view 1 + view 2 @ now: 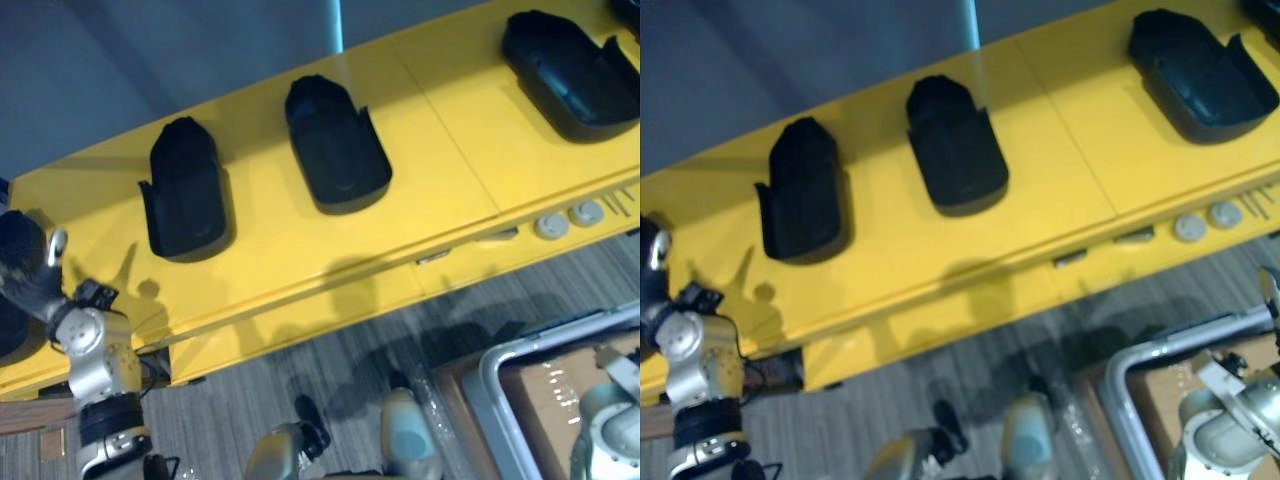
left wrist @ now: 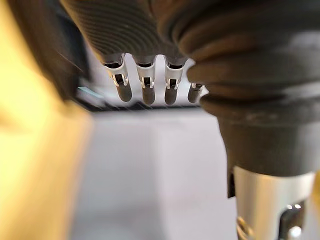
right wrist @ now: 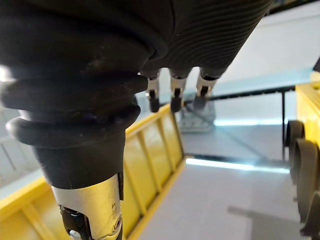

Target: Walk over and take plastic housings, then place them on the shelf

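I have my left hand point(image 2: 145, 85) held out about level with its fingers straight and a little apart, and nothing sits between them. In the left eye view it is at the left edge of the frame, by the front lip of the yellow shelf point(image 1: 275, 235). A dark shape lies just beside it at that edge, and it is a black plastic housing.

My right hand point(image 3: 173, 95) is held out too, its fingers loose and empty, with yellow rails point(image 3: 150, 150) showing past them. Its arm comes in at the lower right corner of the eye views, next to a grey metal frame point(image 1: 492, 372) that borders a brown cardboard sheet point(image 1: 545, 395).

The other black plastic housings rest on the shelf top, apart from both hands and from each other:
- The left housing point(image 1: 185, 190) is in the upper left part of the frame and is the one of these nearest my left hand.
- The middle housing point(image 1: 335, 145) is near the top centre and lies hollow side up.
- The right housing point(image 1: 570, 75) is at the upper right, also hollow side up.

Two grey discs point(image 1: 568, 220) sit side by side on the shelf's front ledge at the right. Grey striped floor point(image 1: 330, 350) runs along the bottom of the frame below the shelf.
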### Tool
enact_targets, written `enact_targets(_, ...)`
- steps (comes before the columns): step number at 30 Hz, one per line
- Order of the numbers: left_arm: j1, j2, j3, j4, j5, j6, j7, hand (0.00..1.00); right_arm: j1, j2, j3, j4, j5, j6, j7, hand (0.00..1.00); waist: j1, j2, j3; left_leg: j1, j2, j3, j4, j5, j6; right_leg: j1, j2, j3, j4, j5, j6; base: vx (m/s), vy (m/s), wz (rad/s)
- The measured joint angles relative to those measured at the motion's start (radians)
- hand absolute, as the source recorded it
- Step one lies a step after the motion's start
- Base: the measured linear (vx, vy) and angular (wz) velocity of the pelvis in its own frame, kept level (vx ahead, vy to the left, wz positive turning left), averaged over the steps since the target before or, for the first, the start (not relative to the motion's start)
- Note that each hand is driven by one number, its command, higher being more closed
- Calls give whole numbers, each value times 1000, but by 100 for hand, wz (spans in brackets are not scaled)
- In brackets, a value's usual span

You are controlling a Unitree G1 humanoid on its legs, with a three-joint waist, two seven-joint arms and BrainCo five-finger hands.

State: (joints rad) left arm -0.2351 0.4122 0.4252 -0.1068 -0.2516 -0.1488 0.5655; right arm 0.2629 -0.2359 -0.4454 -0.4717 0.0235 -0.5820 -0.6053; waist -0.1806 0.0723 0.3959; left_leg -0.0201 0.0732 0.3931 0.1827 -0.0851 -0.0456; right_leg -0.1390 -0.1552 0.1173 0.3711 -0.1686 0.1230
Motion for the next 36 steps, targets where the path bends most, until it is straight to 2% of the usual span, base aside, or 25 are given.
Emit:
enact_targets(2, 23, 10, 1, -55, 41, 7, 4, 0, 1, 0, 2, 0, -10, 1, 15, 0, 3, 8, -13, 3, -1, 1, -5, 0, 0, 2, 0, 0, -2, 0, 0, 0, 0, 0)
enact_targets(3, 37, 11, 2, -67, 76, 30, 17, 0, 1, 0, 8, 0, -21, 2, 19, 0, 3, 15, -21, 4, -1, 1, -6, 0, 0, 2, 0, 0, -3, 0, 0, 0, 0, 0)
enact_targets(4, 43, 11, 2, -70, 97, 60, 26, 0, 1, 0, 11, 0, -25, 3, 21, 0, 3, 19, -26, 5, -2, 1, -8, 1, 0, 2, 0, 0, -2, 0, 0, 0, 0, 0)
enact_targets(5, 49, 11, 3, -63, 113, 110, 45, 0, 1, 0, 18, 0, -29, 4, 23, 0, 4, 25, -32, 10, -3, 1, -12, 3, -2, 3, 0, 0, -2, 0, 0, 5, -9, -4)
enact_targets(8, 48, 11, 4, -22, 112, 224, 61, 0, 5, 0, 18, 9, -27, 13, 40, 0, 1, 32, -50, 25, -8, 0, -37, 16, -2, 10, -1, -1, -5, 0, 0, -5, -5, 1)
enact_targets(12, 35, 14, 4, 122, 94, 329, 96, 0, 16, 0, 19, 13, -8, 16, 55, 0, -6, 35, -85, 39, -13, 0, -66, 30, -4, 15, -1, -2, -10, 0, -1, 0, 0, 0)
enact_targets(15, 31, 14, 5, 180, 52, 356, 134, 0, 30, 0, 24, 20, 6, 16, 61, 0, -9, 27, -99, 39, -15, -1, -72, 32, -4, 12, 0, -3, -16, 0, -1, 0, 0, 0)
enact_targets(17, 31, 14, 5, 194, 45, 343, 162, 0, 42, 1, 44, 21, 19, 16, 61, 0, -10, 23, -101, 38, -16, -2, -72, 33, -4, 14, 0, -5, -18, 0, 0, 0, 0, 0)
enact_targets(18, 30, 14, 6, 194, 24, 318, 178, 0, 49, 6, 52, 21, 19, 16, 60, 0, -10, 22, -102, 38, -16, -4, -72, 33, -3, 17, 0, -7, -20, 0, 0, 10, -8, 5)
enact_targets(20, 31, 12, 6, 196, 23, 253, 200, 0, 65, 23, 75, 22, 20, 15, 63, 0, -10, 19, -112, 38, -16, -9, -73, 34, -3, 20, 0, -11, -26, 2, 0, 23, -8, 8)
enact_targets(22, 64, -3, 6, 150, 33, 147, 221, 0, 87, 59, 103, 24, 20, -2, 74, 0, -15, 14, -130, 52, -16, -25, -90, 42, -4, 47, 0, -27, -44, 7, 0, 62, -4, 14)
enact_targets(23, 84, -17, 6, 117, 37, 125, 227, 0, 93, 68, 109, 24, 20, -7, 80, 0, -15, 11, -134, 59, -16, -27, -95, 42, -4, 57, 0, -30, -50, 7, 0, 81, -1, 8)
enact_targets(25, 204, -110, 2, -8, 88, 54, 259, 0, 117, 105, 138, 24, 20, -29, 81, 0, -8, 4, -168, 81, -16, -29, -113, 43, -6, 83, 0, -36, -74, 8, 0, 69, 1, 2)
enact_targets(28, 327, -217, -15, -76, 106, 19, 286, 0, 130, 141, 157, 25, 20, -44, 84, 0, 3, -2, -174, 110, -17, -44, -124, 43, -6, 127, 0, -56, -96, 8, 0, 51, -9, 14)
enact_targets(30, 438, -292, -16, -96, 105, 16, 299, 0, 146, 171, 176, 41, 5, -46, 82, 0, 11, -14, -193, 112, -19, -75, -129, 45, -8, 150, -1, -87, -120, 7, 0, -1, -32, 34)
enact_targets(31, 461, -306, -15, -96, 104, 16, 301, 0, 145, 176, 178, 53, 0, -46, 83, 0, 17, -16, -197, 113, -20, -78, -133, 45, -8, 155, -1, -91, -123, 7, -1, -21, -24, 15)
enact_targets(33, 521, -351, -14, -95, 99, 14, 323, 0, 146, 185, 197, 84, -1, -45, 84, 0, 55, -23, -205, 127, -21, -85, -142, 47, -10, 170, -2, -99, -129, 6, -2, -15, -12, 9)
enact_targets(36, 556, -386, -12, -89, 77, -14, 339, 0, 145, 186, 211, 102, 0, -38, 84, 0, 62, -25, -205, 122, -28, -110, -143, 54, -6, 179, -10, -122, -131, 6, -2, -19, -7, 22)
